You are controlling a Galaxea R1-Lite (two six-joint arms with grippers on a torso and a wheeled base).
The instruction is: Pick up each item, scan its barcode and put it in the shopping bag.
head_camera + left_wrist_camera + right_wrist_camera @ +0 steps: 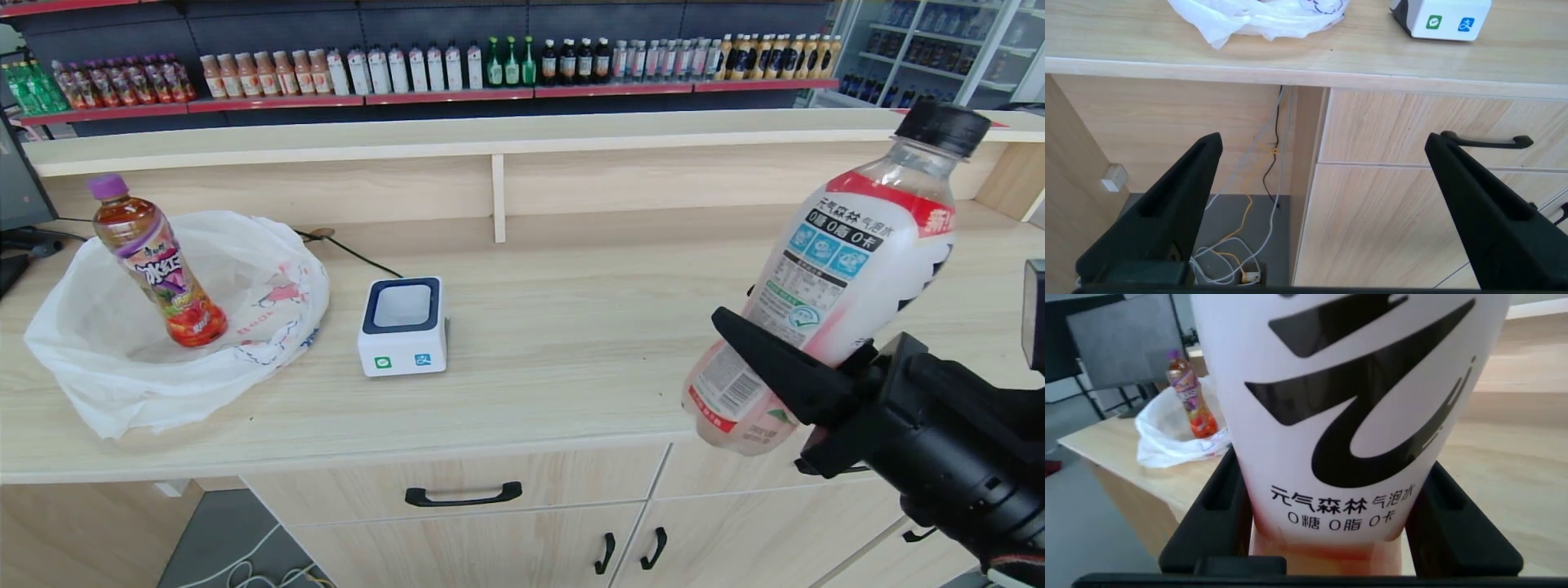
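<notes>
Hanging tilted above the right end of the counter (571, 343), the pale pink bottle (849, 269) is gripped low on its body by the right gripper (796, 371), whose fingers are pressed against its two sides. Its long axis slants, with the black cap up and away to the right and the base down toward the robot's left. The barcode (729, 384) sits on the lower label just above the base, turned toward the head camera rather than downward. The scanner (403, 325) rests on the counter well to the bottle's left, window facing up, so the coming move likely depends on carrying the bottle leftward and rolling it until the barcode looks down at that window. Farther left, the shopping bag (98, 384) lies open with a purple-capped tea bottle (159, 265) standing in it. The left gripper (1324, 145) hangs above counter level before the cabinet front, fingers spread wide with nothing between them. The head view gives the barcode face, while the right wrist view looks at the label's other face, with bold black strokes and a finger on either flank.
</notes>
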